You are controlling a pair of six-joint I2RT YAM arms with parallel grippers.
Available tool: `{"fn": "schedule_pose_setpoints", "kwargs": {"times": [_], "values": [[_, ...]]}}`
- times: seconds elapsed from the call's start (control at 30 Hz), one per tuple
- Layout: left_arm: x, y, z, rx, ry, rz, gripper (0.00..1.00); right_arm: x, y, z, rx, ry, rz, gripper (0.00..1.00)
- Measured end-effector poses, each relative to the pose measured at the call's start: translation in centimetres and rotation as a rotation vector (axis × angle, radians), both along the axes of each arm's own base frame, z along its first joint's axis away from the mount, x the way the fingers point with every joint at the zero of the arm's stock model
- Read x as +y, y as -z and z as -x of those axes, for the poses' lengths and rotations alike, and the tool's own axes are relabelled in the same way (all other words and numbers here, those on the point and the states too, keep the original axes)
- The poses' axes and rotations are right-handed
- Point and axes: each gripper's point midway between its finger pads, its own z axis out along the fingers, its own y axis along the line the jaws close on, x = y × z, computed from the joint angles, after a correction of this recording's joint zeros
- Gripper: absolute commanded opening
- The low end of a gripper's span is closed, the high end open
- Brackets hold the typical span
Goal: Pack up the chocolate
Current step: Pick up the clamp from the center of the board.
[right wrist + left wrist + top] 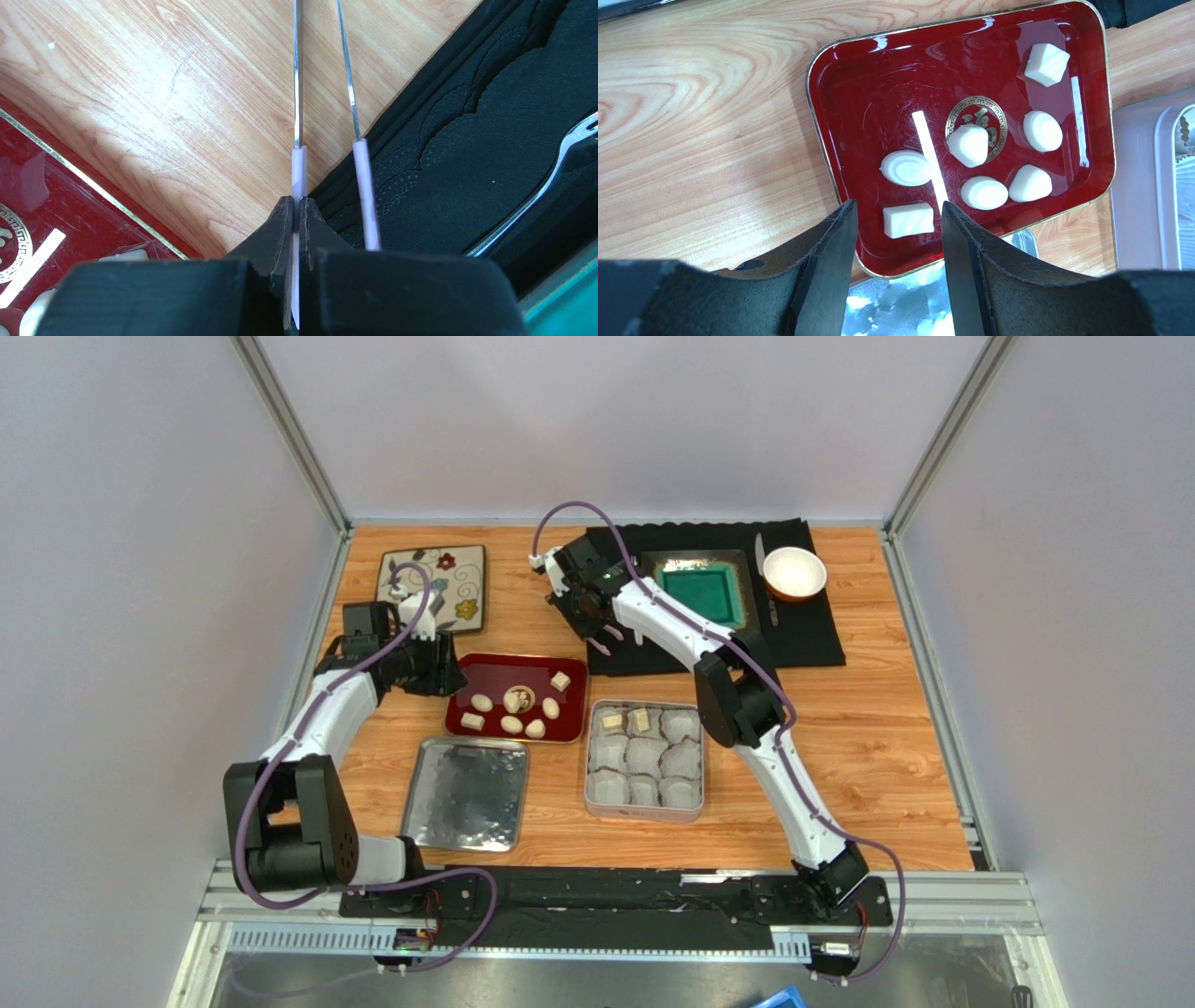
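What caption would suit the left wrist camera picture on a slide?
Open left gripper poised over a red tray of seven pale chocolates, a rectangular piece framed between its fingers.

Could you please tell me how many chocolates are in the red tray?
7 in the red tray: a hexagonal one in a corner, one on the gold emblem, three beside it, an oval and a block nearer the camera. None looks hidden.

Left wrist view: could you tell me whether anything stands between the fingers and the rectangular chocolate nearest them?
Nothing visible does: the rectangular chocolate lies on the red tray, framed between the open fingers of the left gripper.
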Motion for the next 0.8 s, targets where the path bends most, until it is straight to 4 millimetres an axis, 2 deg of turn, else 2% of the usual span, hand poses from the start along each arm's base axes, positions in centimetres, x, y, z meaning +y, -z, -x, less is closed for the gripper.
{"fn": "schedule_pose_setpoints", "kwargs": {"times": [0.3, 0.43, 0.57, 0.67, 0.7, 0.73, 0.8], "values": [[0.0, -1.0, 0.0, -0.028, -0.005, 0.002, 0.56, -0.2, -0.3, 0.1, -0.015, 0.001, -0.011, 0.00], [0.0, -1.6, 0.1, -0.046, -0.005, 0.003, 0.56, -0.4, -1.7, 0.5, -0.031, 0.002, -0.024, 0.00], [-0.1, -2.2, 0.1, -0.060, -0.008, 0.018, 0.56, -0.7, -5.5, 1.1, -0.085, -0.001, -0.067, 0.00], [-0.7, -2.8, 0.4, -0.065, 0.001, 0.053, 0.57, -0.7, -10.2, 2.0, -0.154, -0.012, -0.128, 0.00], [-0.9, -3.1, 0.5, -0.069, 0.005, 0.066, 0.57, -0.7, -12.7, 2.8, -0.188, -0.023, -0.173, 0.00], [-1.3, -3.5, 0.6, -0.073, 0.015, 0.093, 0.57, -0.6, -13.2, 3.1, -0.193, -0.028, -0.181, 0.00], [-2.2, -4.8, 1.0, -0.095, 0.039, 0.152, 0.57, -0.1, -16.8, 5.0, -0.219, -0.039, -0.296, 0.00]]}}
